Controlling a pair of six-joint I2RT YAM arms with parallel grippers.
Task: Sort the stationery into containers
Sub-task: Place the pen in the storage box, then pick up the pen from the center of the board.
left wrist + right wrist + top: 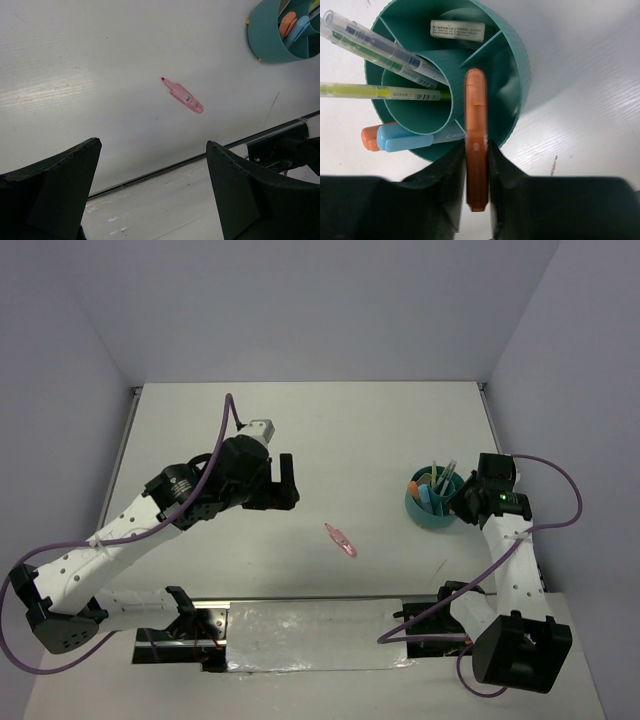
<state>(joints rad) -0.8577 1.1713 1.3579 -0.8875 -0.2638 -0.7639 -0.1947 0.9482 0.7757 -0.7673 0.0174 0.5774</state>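
The round teal cup stands at the right of the table. It holds clear pens, a white eraser, a light blue tube and an orange highlighter end. My right gripper is shut on another orange highlighter, whose tip reaches over the cup's near compartment. A pink highlighter lies alone mid-table. My left gripper hovers open to the pink highlighter's left, with nothing between its fingers.
A shiny taped strip runs along the table's near edge between the two arm bases. Grey walls close in the table at the back and on both sides. A purple cable loops beside the right arm.
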